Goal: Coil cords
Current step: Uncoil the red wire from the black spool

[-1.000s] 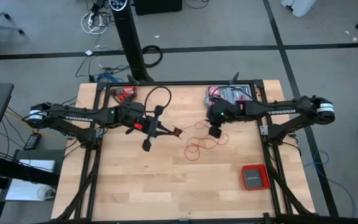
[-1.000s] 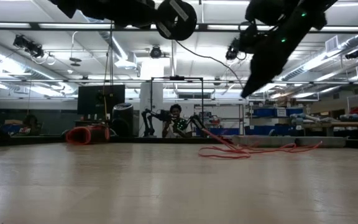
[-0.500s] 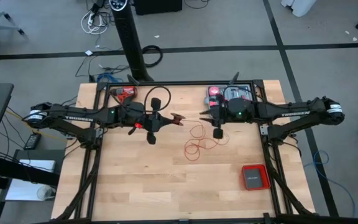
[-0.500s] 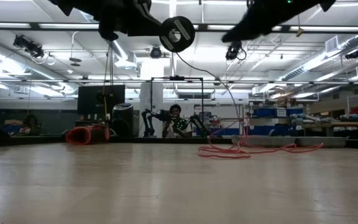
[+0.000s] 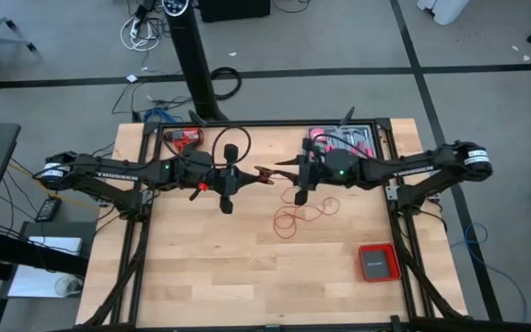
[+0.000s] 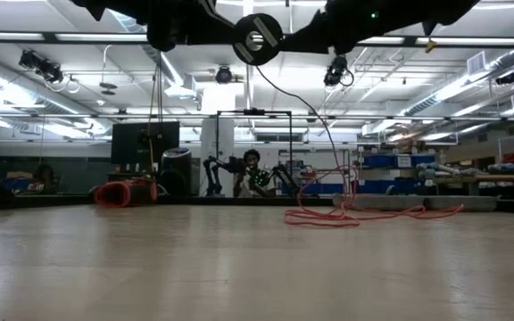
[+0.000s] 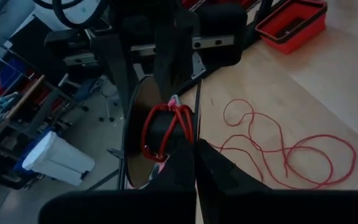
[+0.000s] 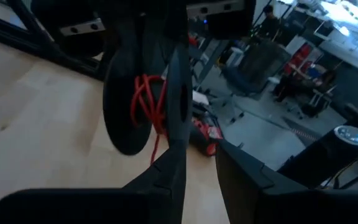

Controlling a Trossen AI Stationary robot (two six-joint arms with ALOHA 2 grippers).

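Note:
A black spool [image 5: 264,175] with red cord wound on its core [image 7: 165,127] hangs high above the table, seen face-on in the low view [image 6: 257,37]. My left gripper [image 5: 257,174] is shut on it. One strand [image 6: 324,134] drops from the spool to loose red loops of the cords [image 5: 298,214] lying on the wood. My right gripper [image 5: 286,171] stands level on the spool's other side, open [image 8: 199,158], with the nearer flange [image 8: 178,93] running down beside one finger. My left gripper pinches the rim of one spool flange [image 7: 197,118] between its two shut fingers. It comes in about level from the table's left. The spool is lifted clear, and the strand below it hangs slack. My right gripper has one finger [image 8: 169,171] beside the flange edge; I cannot tell whether it touches.
A flat red box with a grey middle [image 5: 377,262] lies near the right front. A red-and-black drill [image 5: 184,138] sits at the far left, and a grey case with tools [image 5: 341,140] at the far right. A black frame [image 5: 265,123] borders the table.
My right gripper has tipped up from pointing down at the loose cord to about level. It has risen and gone toward the table's left, up to the spool. My left gripper has rolled and swung the spool a little toward the far edge. The loops on the table lie as before.

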